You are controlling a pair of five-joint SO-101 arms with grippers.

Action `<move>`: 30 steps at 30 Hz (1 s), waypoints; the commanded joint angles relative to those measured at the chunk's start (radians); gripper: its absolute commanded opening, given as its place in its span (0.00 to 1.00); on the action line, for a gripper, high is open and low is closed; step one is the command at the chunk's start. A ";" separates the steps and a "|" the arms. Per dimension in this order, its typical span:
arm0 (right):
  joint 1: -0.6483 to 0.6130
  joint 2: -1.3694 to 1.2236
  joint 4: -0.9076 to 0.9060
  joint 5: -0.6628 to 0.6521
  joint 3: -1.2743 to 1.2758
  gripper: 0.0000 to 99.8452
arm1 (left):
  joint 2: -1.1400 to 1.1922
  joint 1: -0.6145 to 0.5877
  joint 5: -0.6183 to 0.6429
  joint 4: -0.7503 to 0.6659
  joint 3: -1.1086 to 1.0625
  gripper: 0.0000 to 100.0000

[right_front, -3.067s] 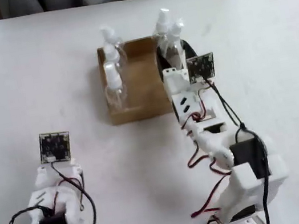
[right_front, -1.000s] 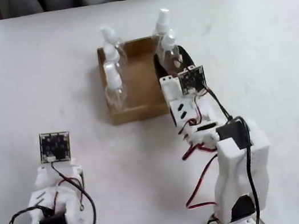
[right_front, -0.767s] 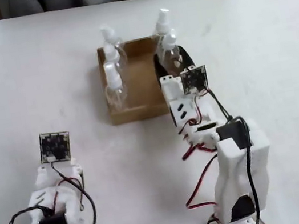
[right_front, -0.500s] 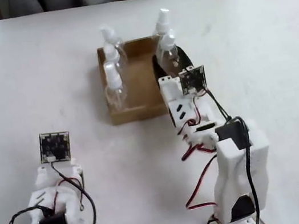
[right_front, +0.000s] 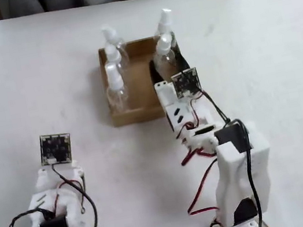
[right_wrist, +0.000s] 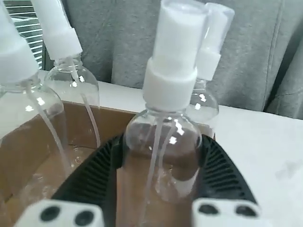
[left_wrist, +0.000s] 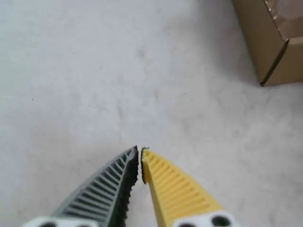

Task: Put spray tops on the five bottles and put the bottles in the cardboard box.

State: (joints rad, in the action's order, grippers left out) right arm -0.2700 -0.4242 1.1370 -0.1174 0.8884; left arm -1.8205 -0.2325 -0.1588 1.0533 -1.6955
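left jaws: together, tips meeting, on the left gripper [left_wrist: 140, 152], low over the table [left_wrist: 94, 71], well short of the cardboard box [left_wrist: 279, 52] and off its near left corner.
right jaws: clamped on the round belly of the held bottle [right_wrist: 161, 142]; the right gripper [right_front: 167, 65] sits at the box's right wall.
bottle in the jaws: upright, spray top [right_wrist: 174, 56] on, belly set deep between the black fingers [right_wrist: 94, 175]; it is over the box's right side, about midway along that wall.
handling: probably light, empty clear plastic; stiff enough, but smooth and likely slippery. the tall top makes it tippy, so it wants setting down level.
grip spot: the widest part of the belly, as held; not the neck or the top, which might twist or pop off.
left row: three bottles [right_front: 116, 90] stand along the box's left wall, tops on.
far corner: fifth bottle [right_front: 164, 23] at the box's far right corner, top on; inside or just behind the far wall, cannot tell.
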 commanded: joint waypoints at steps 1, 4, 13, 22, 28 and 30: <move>-0.007 -0.004 -0.039 -0.015 -0.015 0.18 | -0.007 0.010 -0.008 0.003 0.003 0.02; -0.007 -0.004 -0.036 -0.014 -0.015 0.19 | -0.007 0.010 -0.008 0.003 0.003 0.02; -0.007 0.001 -0.042 -0.014 -0.014 0.22 | -0.007 0.010 -0.008 0.003 0.003 0.02; -0.036 0.001 -0.039 -0.021 0.015 0.31 | -0.007 0.010 -0.008 0.003 0.003 0.02; -0.038 0.001 -0.038 -0.021 0.015 0.31 | -0.007 0.010 -0.008 0.003 0.003 0.02; -0.038 0.001 -0.038 -0.021 0.015 0.31 | -0.007 0.010 -0.008 0.003 0.003 0.02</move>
State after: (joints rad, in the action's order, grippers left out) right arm -0.2915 -0.4365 1.1032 -0.1250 0.9022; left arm -1.8205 -0.2325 -0.1588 1.0533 -1.6955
